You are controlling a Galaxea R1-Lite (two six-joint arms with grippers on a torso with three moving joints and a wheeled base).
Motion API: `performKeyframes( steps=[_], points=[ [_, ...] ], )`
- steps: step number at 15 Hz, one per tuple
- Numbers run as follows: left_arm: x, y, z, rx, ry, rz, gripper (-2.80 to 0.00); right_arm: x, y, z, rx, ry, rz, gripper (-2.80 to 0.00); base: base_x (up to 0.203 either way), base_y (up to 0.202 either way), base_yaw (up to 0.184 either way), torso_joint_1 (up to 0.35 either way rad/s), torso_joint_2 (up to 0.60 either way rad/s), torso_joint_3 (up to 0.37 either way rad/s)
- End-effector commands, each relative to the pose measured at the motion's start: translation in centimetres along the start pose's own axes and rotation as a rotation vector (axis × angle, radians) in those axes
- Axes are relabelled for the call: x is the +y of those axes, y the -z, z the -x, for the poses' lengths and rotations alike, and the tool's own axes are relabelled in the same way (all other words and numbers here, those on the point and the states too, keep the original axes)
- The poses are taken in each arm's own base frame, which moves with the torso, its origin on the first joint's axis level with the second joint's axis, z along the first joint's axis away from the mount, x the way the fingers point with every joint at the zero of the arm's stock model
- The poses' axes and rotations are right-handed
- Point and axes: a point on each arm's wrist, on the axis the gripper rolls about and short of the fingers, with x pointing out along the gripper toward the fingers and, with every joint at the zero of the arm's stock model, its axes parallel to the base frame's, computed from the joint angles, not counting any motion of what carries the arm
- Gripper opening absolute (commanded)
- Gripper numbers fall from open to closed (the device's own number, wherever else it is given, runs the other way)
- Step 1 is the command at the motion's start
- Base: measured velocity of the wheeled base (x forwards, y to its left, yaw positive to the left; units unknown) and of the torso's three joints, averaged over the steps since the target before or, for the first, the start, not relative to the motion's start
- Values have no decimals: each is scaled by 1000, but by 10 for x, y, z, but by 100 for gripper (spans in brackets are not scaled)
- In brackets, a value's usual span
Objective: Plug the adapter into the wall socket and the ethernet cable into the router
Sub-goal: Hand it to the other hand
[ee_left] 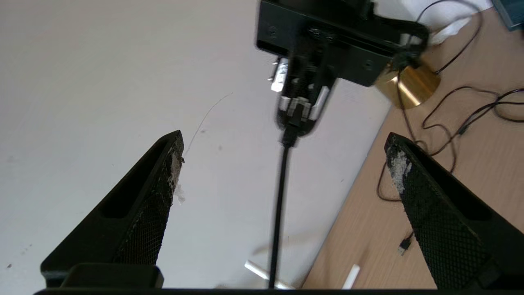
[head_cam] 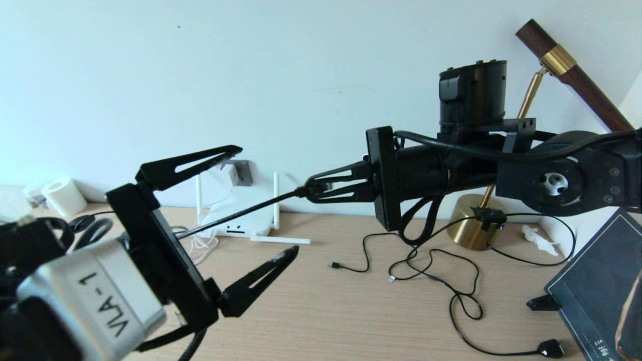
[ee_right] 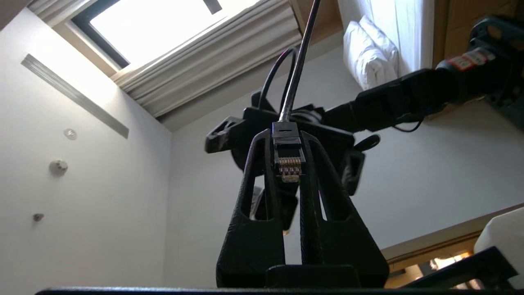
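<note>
Left end effector (head_cam: 228, 228) nearest the camera, fingers spread wide, holding nothing. Beyond it, right end effector (head_cam: 321, 189) held level above the counter (head_cam: 351, 311), fingers pressed together on the plug of the ethernet cable (head_cam: 241, 213). Cable's long axis runs from that plug down toward the left arm. Farther back against the wall: router (head_cam: 241, 215) with antennas up, adapter (head_cam: 226, 175) at the wall socket (head_cam: 243, 172).

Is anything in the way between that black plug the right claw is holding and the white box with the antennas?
Nothing visible blocks it. The right gripper holds the black ethernet cable's plug in open air above the wooden desk; the flat white plastic router lies against the wall. Its ports aren't visible.
</note>
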Motion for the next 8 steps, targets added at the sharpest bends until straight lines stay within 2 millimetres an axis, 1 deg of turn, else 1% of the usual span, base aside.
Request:
performKeyframes(
  steps=[1, 4, 8],
  points=[
    [-4, 1, 5, -24, 18, -4, 0, 6, 4, 2, 26, -5, -14, -280, 0, 0, 0, 0, 0, 0],
    [-11, 4, 8, -33, 58, 0, 0, 10, 7, 2, 48, 18, -58, -280, 0, 0, 0, 0, 0, 0],
    [-9, 3, 8, -40, 54, -1, 0, 10, 11, -1, 60, 23, -59, -280, 0, 0, 0, 0, 0, 0]
  ],
)
